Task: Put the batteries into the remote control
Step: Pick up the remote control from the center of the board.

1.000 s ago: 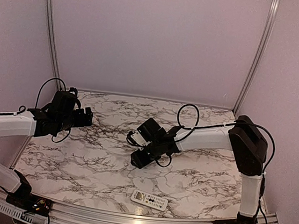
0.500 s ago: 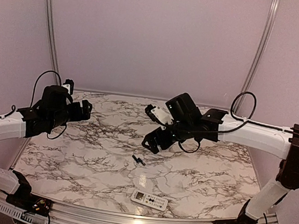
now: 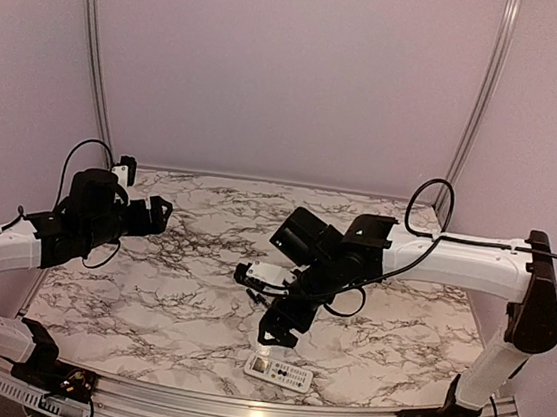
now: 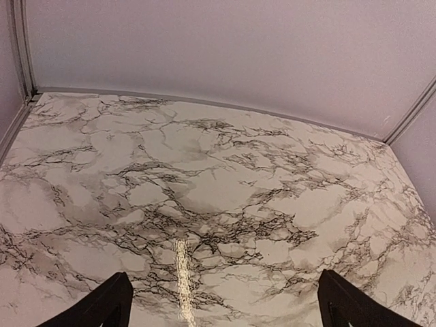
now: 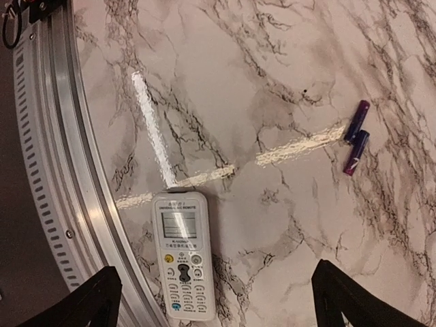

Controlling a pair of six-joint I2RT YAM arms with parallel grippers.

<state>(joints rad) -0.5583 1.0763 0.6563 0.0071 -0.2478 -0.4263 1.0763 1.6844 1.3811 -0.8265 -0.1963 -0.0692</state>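
Marble table [image 3: 148, 294]: remote control [image 5: 182, 262] lies buttons-up by near edge, two batteries [image 5: 355, 139] close together twd centre. Right gripper [image 3: 274, 334] hangs over it, fingers spread, empty; left gripper [image 4: 221, 310] likewise, left side. Risk: slim remote may skid against edge rail [image 5: 61, 170] w/ a flat grab.

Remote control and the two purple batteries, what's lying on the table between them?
Nothing: in the right wrist view, only bare marble table shows between the remote control and the batteries.
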